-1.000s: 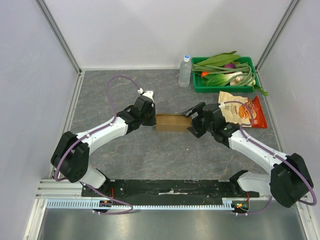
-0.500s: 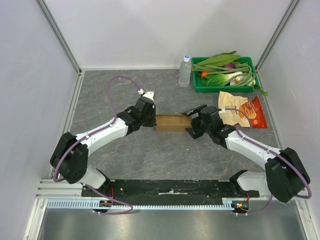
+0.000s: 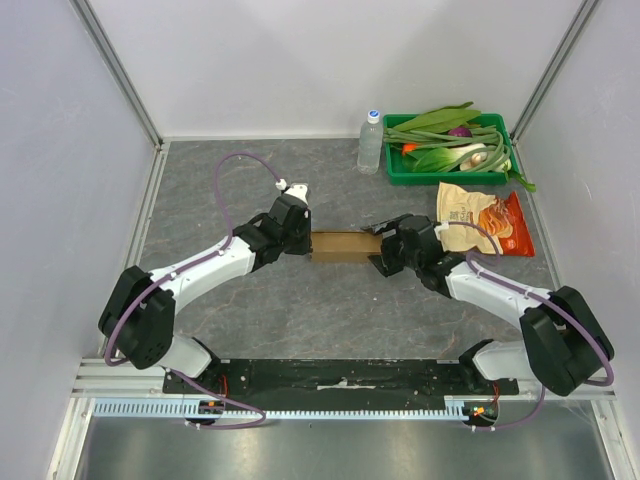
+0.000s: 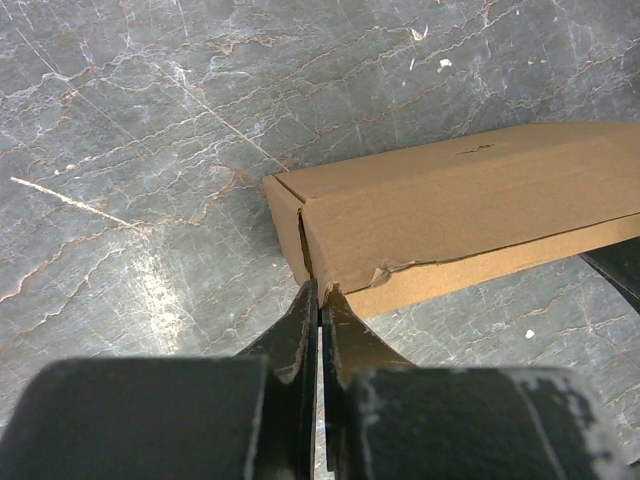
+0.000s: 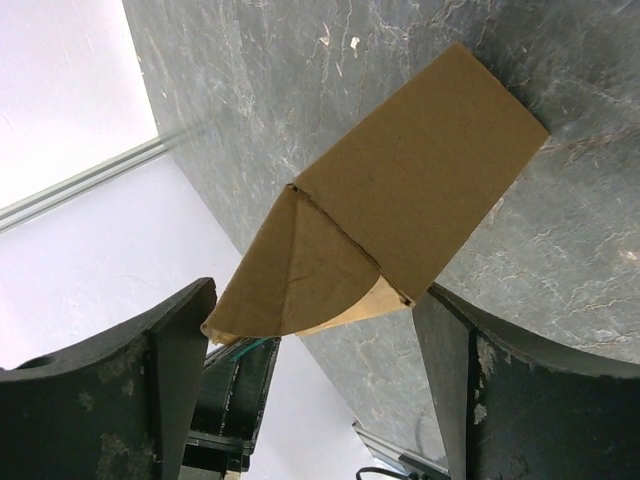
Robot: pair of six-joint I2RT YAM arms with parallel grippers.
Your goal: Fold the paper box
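The paper box (image 3: 340, 245) is a long brown carton held up above the middle of the table. My left gripper (image 3: 304, 240) is at its left end. In the left wrist view the gripper (image 4: 320, 292) is shut, its tips pinching the near corner edge of the box (image 4: 460, 210). My right gripper (image 3: 383, 252) is at the box's right end. In the right wrist view it (image 5: 315, 335) is wide open, and the box's end (image 5: 410, 190) with a loose rounded flap (image 5: 310, 270) lies between the fingers without touching them.
A water bottle (image 3: 370, 142) and a green tray (image 3: 400, 175) of vegetables stand at the back right. A glossy snack bag (image 3: 490, 222) lies just right of my right arm. Walls close the left, back and right sides.
My right gripper has moved down a little at the box's right end. The left gripper and the box have stayed put.
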